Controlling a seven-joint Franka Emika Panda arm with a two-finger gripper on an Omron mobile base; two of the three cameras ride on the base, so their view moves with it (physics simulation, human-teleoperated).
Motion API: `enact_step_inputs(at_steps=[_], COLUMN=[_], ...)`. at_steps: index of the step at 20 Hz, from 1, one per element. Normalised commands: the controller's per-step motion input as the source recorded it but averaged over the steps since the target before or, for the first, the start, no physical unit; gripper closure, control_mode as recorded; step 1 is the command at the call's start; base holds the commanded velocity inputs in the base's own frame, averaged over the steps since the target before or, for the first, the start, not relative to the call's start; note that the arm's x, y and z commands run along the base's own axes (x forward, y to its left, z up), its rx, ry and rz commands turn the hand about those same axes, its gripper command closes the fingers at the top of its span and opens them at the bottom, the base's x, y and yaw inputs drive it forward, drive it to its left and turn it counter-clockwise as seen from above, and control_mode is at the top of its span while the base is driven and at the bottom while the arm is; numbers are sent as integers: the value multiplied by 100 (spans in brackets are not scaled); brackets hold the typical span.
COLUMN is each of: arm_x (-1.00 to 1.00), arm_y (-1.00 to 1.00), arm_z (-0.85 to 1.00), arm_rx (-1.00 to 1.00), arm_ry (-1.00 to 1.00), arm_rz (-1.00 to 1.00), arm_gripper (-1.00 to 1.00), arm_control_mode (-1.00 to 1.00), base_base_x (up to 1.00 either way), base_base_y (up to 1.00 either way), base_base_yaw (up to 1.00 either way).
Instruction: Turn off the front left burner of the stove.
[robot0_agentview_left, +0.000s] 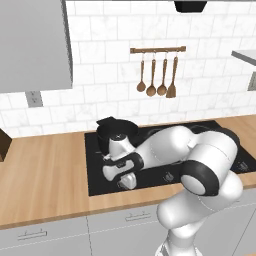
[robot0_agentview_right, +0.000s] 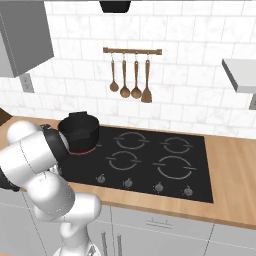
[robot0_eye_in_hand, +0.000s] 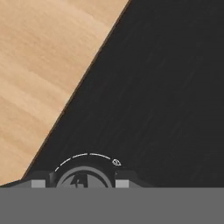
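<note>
Hand view, hand (robot0_eye_in_hand: 83, 183) astride knob (robot0_eye_in_hand: 82, 179) on stove (robot0_eye_in_hand: 166, 87)

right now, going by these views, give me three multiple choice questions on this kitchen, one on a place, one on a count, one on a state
1. Where does the black pot stand?
A. on the wooden counter
B. at the right end of the stove
C. at the left end of the stove

2. How many wooden utensils hang on the wall rail?
A. two
B. four
C. six

3. What state is the burner under the pot in?
A. glowing red
B. dark like the other rings
C. covered by a cloth

Answers:
1 C, the pot sits on the black glass at its left end.
2 B, three spoons and a spatula hang there.
3 A, a red rim shows under the pot.
</note>
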Motion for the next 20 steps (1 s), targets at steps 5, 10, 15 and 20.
enact_step_inputs(at_steps=[5, 10, 15, 20], arm_x=[-6, -9, -3, 0], arm_y=[-8, -1, 0, 0], arm_z=[-27, -31, -31, -31], arm_rx=[12, 9, 6, 2], arm_ry=[-5, -7, -5, -1], arm_rz=[-28, -30, -32, -33], arm_gripper=[100, 100, 100, 100], arm_control_mode=[-100, -100, -100, -100], base_base_x=[0, 0, 0, 0], base_base_y=[0, 0, 0, 0], base_base_yaw=[0, 0, 0, 0])
